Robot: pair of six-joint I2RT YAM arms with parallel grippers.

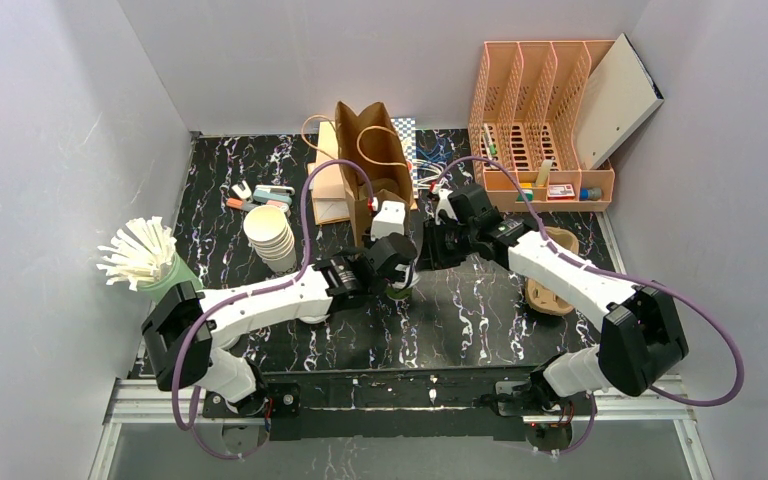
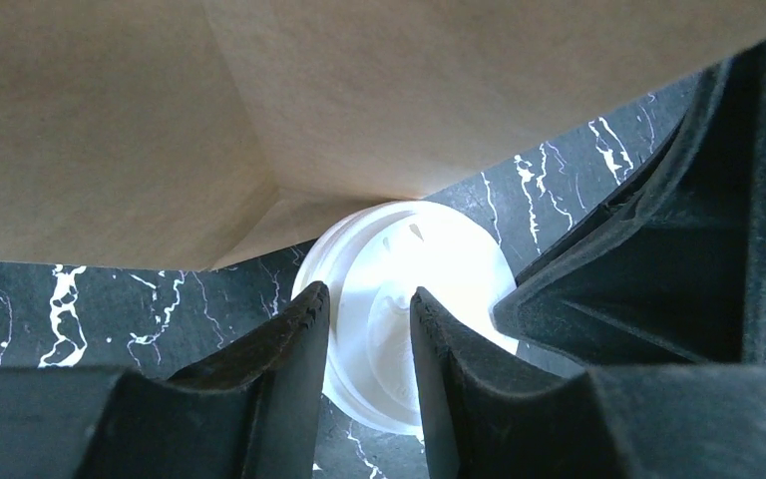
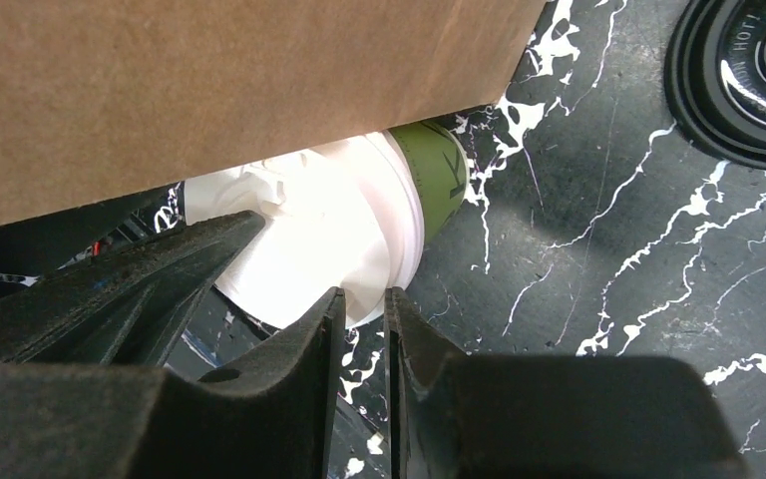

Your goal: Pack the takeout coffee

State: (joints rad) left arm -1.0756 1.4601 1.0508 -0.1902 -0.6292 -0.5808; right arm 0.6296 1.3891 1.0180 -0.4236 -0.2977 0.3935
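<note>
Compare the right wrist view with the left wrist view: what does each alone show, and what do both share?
Only the right wrist view shows the side of the green cup and a loose black lid. Only the left wrist view shows the small slots on top of the white lid. Both share that lid, the brown paper bag close by, the black marbled table, and a claw at the lid: the left claw or the right claw.
</note>
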